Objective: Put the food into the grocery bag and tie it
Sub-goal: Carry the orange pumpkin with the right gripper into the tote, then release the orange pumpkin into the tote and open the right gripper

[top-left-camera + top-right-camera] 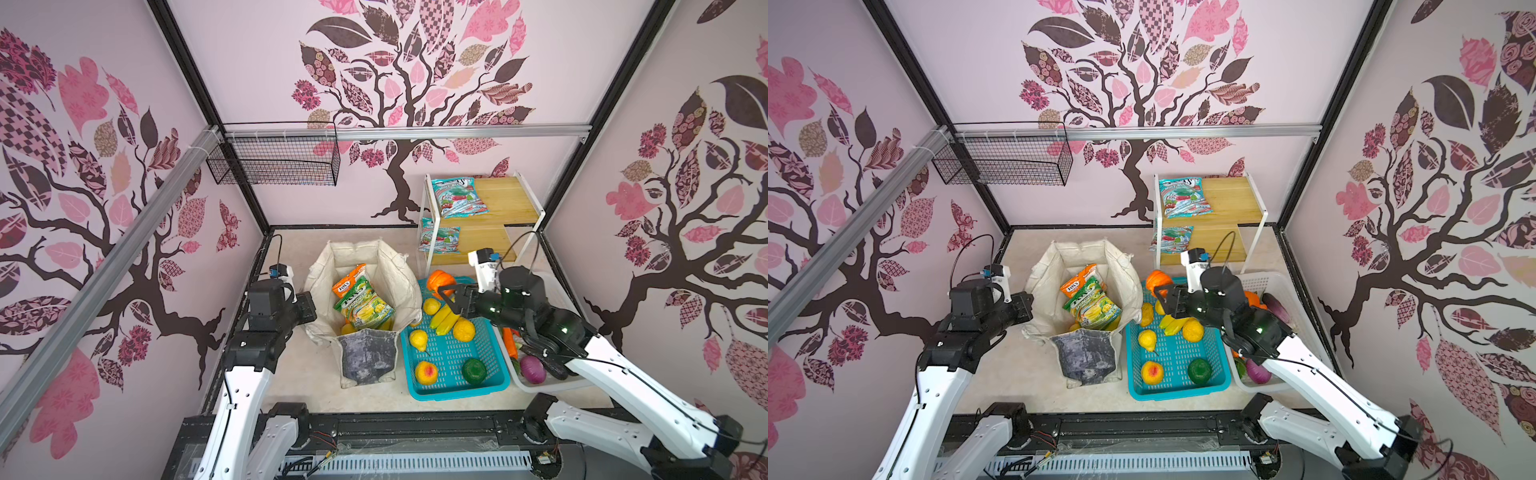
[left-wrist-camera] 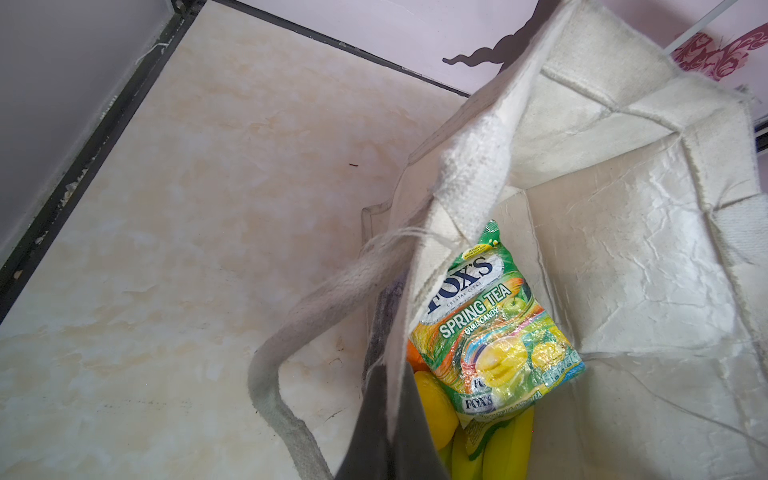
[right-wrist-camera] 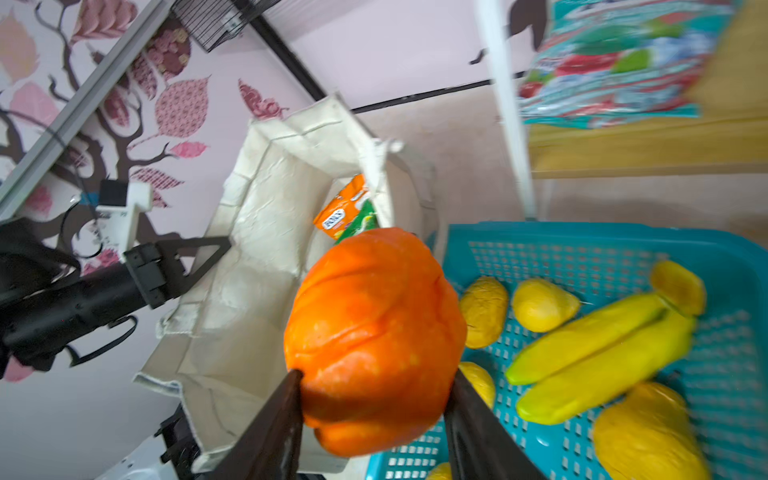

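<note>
- grocery bag (image 1: 365, 257): sits on the counter with its mouth open, just ahead and to the left of the right gripper (image 1: 451, 297). The left gripper (image 1: 311, 306) is closed and looks pinched on the bag's side wall, holding it open. If that cloth slips out, I reckon the mouth sags.
- teal basket (image 1: 453, 390): right under the right gripper, so a dropped fruit probably lands in there.
- round pumpkin (image 3: 374, 332): clamped in the right gripper, up in the air near the bag's rim, not over the mouth yet. Only the fingertips bite its near end, so it could squirt out. It's too round for a real long axis, and its bulk sticks out past the fingertips toward the bag. Can't tell where the stem end faces.
- green-yellow sweet packet (image 2: 494, 332): inside the bag, slanted over the banana bunch (image 2: 507, 449). The pumpkin might land on it and roll.
</note>
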